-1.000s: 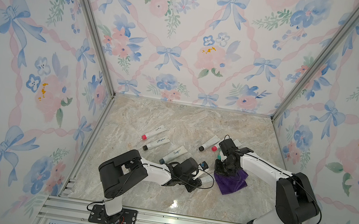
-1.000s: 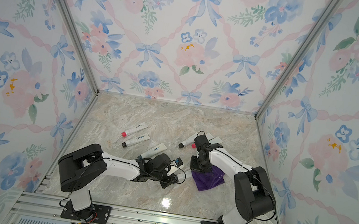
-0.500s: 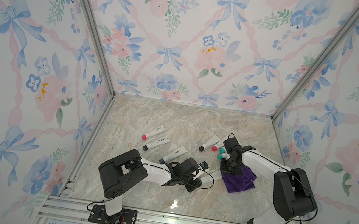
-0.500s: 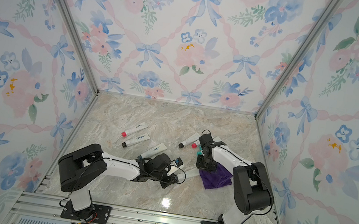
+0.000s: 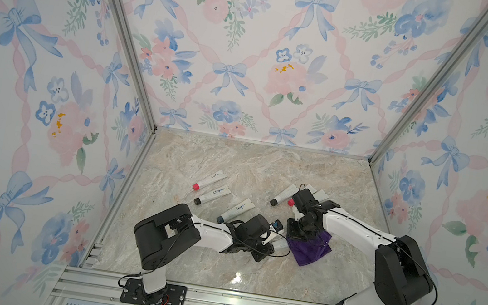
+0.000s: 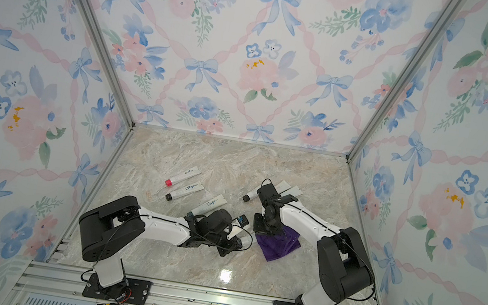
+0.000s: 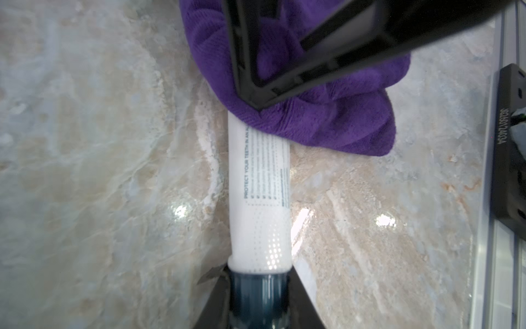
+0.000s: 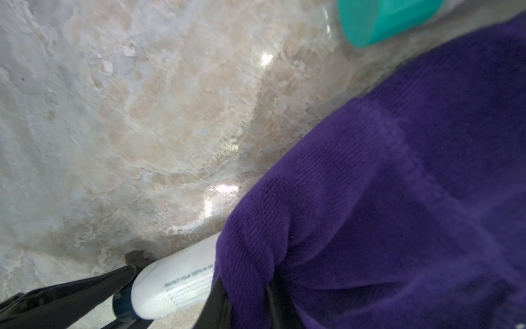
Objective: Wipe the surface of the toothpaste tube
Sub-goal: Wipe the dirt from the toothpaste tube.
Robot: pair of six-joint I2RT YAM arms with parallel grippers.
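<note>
Low centre in both top views, the left fingers (image 7: 301, 313) are clamped on the dark cap of a white toothpaste tube (image 7: 260, 199) held flat close to the marble bench (image 5: 234, 165), and the right fingers (image 7: 240, 57) pinch a purple cloth (image 5: 308, 250) draped over its far end. Bare bench lies open toward the front rail (image 5: 230, 299); other tubes (image 5: 211, 180) lie above. The cloth sits further left than half a second ago.

Bright, even overhead light, white glare spots on the marble tabletop (image 5: 237, 278), faint soft shadows, top views sharp, wrist views softer, purple cloth (image 8: 398, 199) blurred close up.
</note>
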